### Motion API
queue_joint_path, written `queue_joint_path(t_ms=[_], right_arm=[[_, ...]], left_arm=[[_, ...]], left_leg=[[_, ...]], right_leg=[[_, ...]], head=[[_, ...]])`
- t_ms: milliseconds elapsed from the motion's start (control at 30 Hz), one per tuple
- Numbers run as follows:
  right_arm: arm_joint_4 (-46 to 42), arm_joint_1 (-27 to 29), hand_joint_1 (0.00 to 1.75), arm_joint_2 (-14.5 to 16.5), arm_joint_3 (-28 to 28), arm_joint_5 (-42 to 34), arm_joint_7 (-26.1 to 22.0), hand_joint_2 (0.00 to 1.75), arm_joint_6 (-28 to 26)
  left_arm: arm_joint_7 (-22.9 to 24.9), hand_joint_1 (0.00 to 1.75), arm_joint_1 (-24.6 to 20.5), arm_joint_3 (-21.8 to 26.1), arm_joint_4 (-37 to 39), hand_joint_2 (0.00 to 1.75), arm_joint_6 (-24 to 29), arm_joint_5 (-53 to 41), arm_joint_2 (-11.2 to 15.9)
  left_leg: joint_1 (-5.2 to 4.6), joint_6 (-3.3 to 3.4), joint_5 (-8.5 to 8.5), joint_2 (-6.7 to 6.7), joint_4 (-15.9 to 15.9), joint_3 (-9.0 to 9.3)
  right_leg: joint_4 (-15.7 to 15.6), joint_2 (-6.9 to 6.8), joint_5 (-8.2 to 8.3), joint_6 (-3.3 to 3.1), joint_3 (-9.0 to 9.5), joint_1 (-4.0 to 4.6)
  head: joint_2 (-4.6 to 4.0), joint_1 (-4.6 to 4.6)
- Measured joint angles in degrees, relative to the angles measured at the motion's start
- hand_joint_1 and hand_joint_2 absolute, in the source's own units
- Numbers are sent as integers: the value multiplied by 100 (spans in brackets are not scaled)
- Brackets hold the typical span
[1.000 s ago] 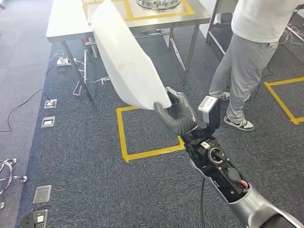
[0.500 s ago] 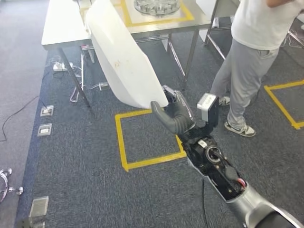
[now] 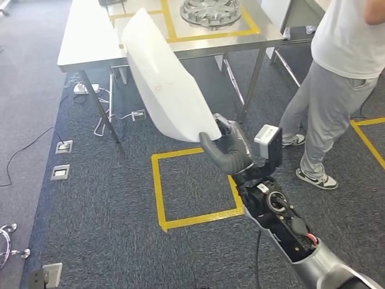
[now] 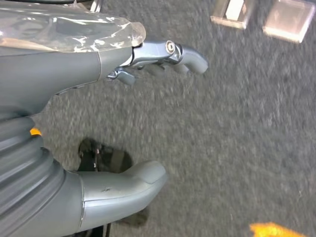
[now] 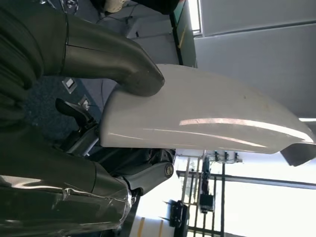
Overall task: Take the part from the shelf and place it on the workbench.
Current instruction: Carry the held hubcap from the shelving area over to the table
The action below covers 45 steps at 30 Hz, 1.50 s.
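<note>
My right hand [image 3: 229, 152] grips the near end of a long white curved part [image 3: 163, 84], which slants up and away toward the metal workbench [image 3: 91, 42]. The part's far tip overlaps the workbench edge in the head view. In the right wrist view the thumb lies on the white part [image 5: 209, 118] and the fingers [image 5: 149, 173] curl under it. My left hand [image 4: 149, 113] hangs over grey carpet with its fingers apart and nothing in it.
A round metal wheel-like piece [image 3: 210, 12] lies inside a yellow outline on the workbench. A person in grey trousers [image 3: 331, 102] stands at the right. A yellow tape square [image 3: 159, 180] marks the carpet below my hand. Cables and floor sockets [image 3: 64, 146] lie left.
The whole picture has shifted as the camera moved; the workbench and the person now sit a little lower and further right. My right hand keeps holding the white part the same way.
</note>
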Motion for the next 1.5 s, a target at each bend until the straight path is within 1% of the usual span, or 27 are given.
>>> queue_joint_path(t_ms=[33, 67, 100, 167, 200, 233, 267, 300, 367, 400, 433, 533, 567, 600, 667, 700, 733, 767, 833, 867, 900, 967, 1067, 1200, 1267, 1400, 1500], right_arm=[[-31, 14, 175, -3, -21, -8, -1, 175, -14], [-64, 32, 175, -7, -38, -14, -5, 175, -20], [-93, 66, 175, -9, -49, -17, -7, 175, -24], [-131, 160, 175, -9, -65, -14, -8, 175, -34], [-144, 204, 175, -9, -75, -7, -9, 175, -42], [-151, 235, 175, -9, -86, 4, -10, 175, -50], [-161, 257, 175, -9, -95, 19, -13, 175, -57], [-176, 275, 175, -9, -102, 34, -16, 175, -58], [-214, 315, 175, -9, -121, 58, -22, 175, -52], [-226, 334, 175, -9, -132, 68, -24, 175, -48], [-234, 350, 175, -9, -140, 77, -21, 175, -43], [-289, 371, 175, -9, -183, 96, -14, 175, -28], [-311, 371, 175, -10, -203, 100, -14, 175, -22], [-328, 372, 175, -10, -219, 103, -13, 175, -17], [-338, 390, 175, -10, -237, 108, -5, 175, -9], [-340, 409, 175, -11, -244, 110, 2, 175, -6], [-340, 427, 175, -12, -254, 111, 8, 175, -5], [-341, 439, 175, -13, -265, 113, 13, 175, -4], [-361, 446, 175, -13, -281, 113, 16, 175, -3], [-374, 447, 175, -13, -289, 113, 16, 175, -2], [-392, 450, 175, -13, -295, 113, 16, 175, -1], [-416, 479, 175, -13, -312, 113, 19, 175, -2], [-440, 522, 175, -15, -346, 113, 26, 175, -8], [-501, 540, 175, -15, -369, 121, 43, 175, -10], [-521, 544, 175, -15, -377, 130, 61, 175, -13], [-555, 545, 175, -15, -385, 145, 78, 175, -17], [-574, 543, 175, -16, -396, 145, 105, 175, -17]], left_arm=[[1, 0, -14, 1, 1, 175, 0, -10, -6], [1, 0, -30, 1, 1, 175, 0, -19, -13], [4, 0, -42, 2, 2, 175, 0, -28, -18], [16, 0, -56, 2, 2, 175, 2, -46, -27], [23, 0, -57, 2, 2, 175, 4, -52, -32], [32, 0, -56, 2, 2, 175, 7, -60, -37], [43, 0, -58, 2, 2, 175, 10, -68, -40], [54, 0, -61, 2, 2, 175, 15, -75, -41], [81, 0, -70, 1, 1, 175, 33, -91, -34], [92, 0, -73, 1, 0, 175, 48, -96, -28], [100, 0, -76, 1, -1, 175, 63, -102, -21], [107, 0, -100, 1, 0, 175, 86, -114, -32], [107, 0, -111, 1, 0, 175, 88, -115, -40], [107, 0, -118, 1, 0, 175, 91, -116, -49], [108, 0, -122, 1, 1, 175, 101, -116, -60], [109, 0, -120, 0, 1, 175, 111, -118, -67], [111, 0, -115, 0, 1, 175, 123, -123, -75], [115, 0, -110, 1, 1, 175, 134, -131, -83], [120, 0, -109, 1, 1, 175, 148, -149, -98], [121, 0, -116, 1, 2, 175, 153, -158, -103], [122, 0, -125, 1, 1, 175, 161, -165, -105], [123, 0, -140, 1, 1, 175, 186, -186, -103], [123, 0, -146, 0, 2, 175, 220, -229, -111], [123, 0, -180, 0, 2, 175, 260, -261, -115], [123, 0, -185, 0, 2, 175, 261, -266, -119], [123, 0, -188, 1, 2, 175, 257, -267, -133], [123, 0, -189, 0, 2, 175, 244, -265, -141]], left_leg=[[9, -23, 35, 13, 179, -82], [12, -47, 46, 27, 470, -251], [16, -71, 2, 43, 872, -512], [18, -104, -271, 56, 1609, -1095], [17, -106, -410, 56, 1795, -1320], [14, -97, -450, 57, 1791, -1450], [7, -74, -339, 57, 1598, -1490], [-9, -35, -72, 57, 1249, -1454], [-71, 72, 616, 56, 435, -1319], [-98, 112, 852, 45, 171, -1270], [-118, 133, 978, 34, 42, -1250], [-83, 143, 1018, 18, -12, -1171], [-63, 161, 1004, 23, -33, -1125], [-46, 182, 980, 29, -51, -1074], [-52, 217, 914, 36, -51, -1001], [-52, 223, 880, 36, -48, -968], [-52, 221, 845, 33, -44, -932], [-51, 214, 808, 27, -37, -889], [-48, 183, 723, 14, -17, -794], [-59, 161, 687, 6, 4, -764], [-69, 137, 663, -1, 20, -755], [-97, 132, 639, -13, 52, -773], [-101, 180, 644, -8, 43, -771], [-95, 175, 646, -2, -8, -742], [-91, 160, 650, -2, -22, -735], [-75, 85, 651, -2, -33, -733], [-71, 67, 649, -2, -32, -733]], right_leg=[[-25, 2, -31, -35, 51, -6], [-57, 6, -56, -64, 117, -17], [-94, 8, -91, -87, 190, -24], [-143, 11, -178, -113, 330, -23], [-156, 14, -230, -115, 405, -22], [-160, 20, -282, -115, 478, -21], [-161, 27, -339, -114, 556, -19], [-162, 33, -395, -109, 635, -16], [-159, 52, -503, -81, 749, -5], [-154, 64, -555, -58, 778, 8], [-151, 79, -608, -34, 789, 18], [-111, 90, -769, 49, 814, 36], [34, 76, -869, 82, 769, 34], [315, 60, -1019, 112, 649, 29], [1134, 38, -1353, 161, 230, 10], [1466, 36, -1433, 178, 23, 0], [1599, 33, -1390, 190, -101, -10], [1491, 30, -1219, 196, -115, -18], [734, 25, -673, 194, 122, -33], [349, 26, -472, 188, 267, -30], [87, 29, -363, 170, 379, -28], [-74, 40, -351, 139, 461, -22], [-90, 55, -355, 121, 469, -13], [-90, 61, -373, 84, 472, -3], [-90, 60, -378, 63, 474, 2], [-89, 60, -378, 44, 474, 16], [-89, 59, -378, 40, 477, 18]], head=[[0, 8], [1, 0], [1, -13], [1, -32], [1, -35], [1, -36], [1, -37], [1, -39], [1, -56], [1, -60], [1, -63], [0, -69], [0, -59], [0, -42], [1, -12], [1, -6], [1, 3], [1, 15], [1, 43], [1, 44], [1, 40], [1, 19], [1, 4], [1, -7], [1, -6], [1, -4], [1, -3]])
